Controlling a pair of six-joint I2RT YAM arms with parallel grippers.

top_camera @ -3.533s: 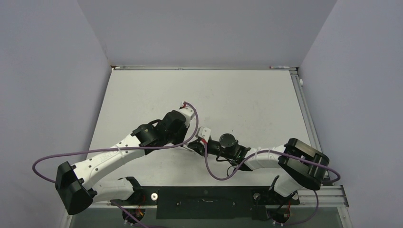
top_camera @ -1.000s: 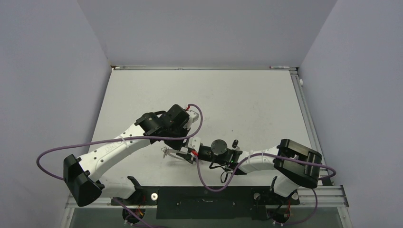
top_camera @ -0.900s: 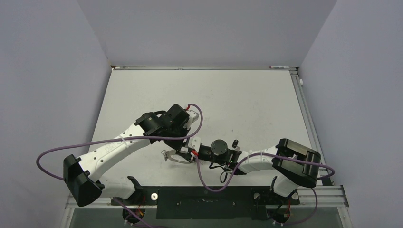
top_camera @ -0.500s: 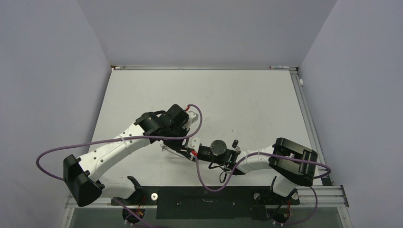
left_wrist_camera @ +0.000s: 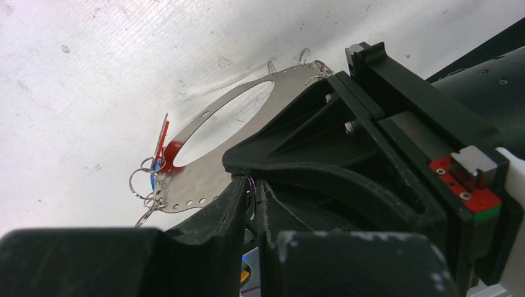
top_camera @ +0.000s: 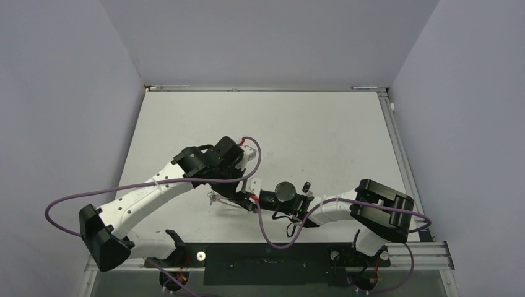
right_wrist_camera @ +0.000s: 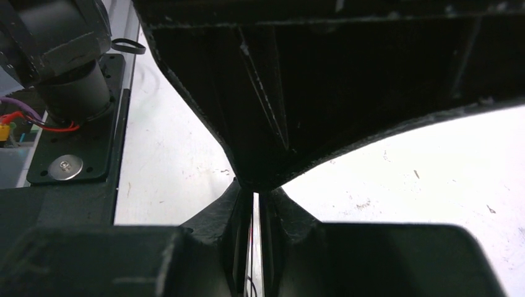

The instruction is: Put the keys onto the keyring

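Keyring: right part hidden behind right tool, near edge behind left tool; grip on it not discernible. Red key at keyring's left, edge-on; blue key below it mostly covered. Overhead, all tiny. Right wrist view: keyring blocked.

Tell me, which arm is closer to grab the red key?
Probably left: the left gripper sits nearer the red key on the keyring; the right gripper covers its other side.

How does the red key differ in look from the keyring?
The red key is far smaller than the keyring. The key has a red head, while the keyring is all silver. The key is narrow and solid; the keyring is a wide loop, open in the middle.
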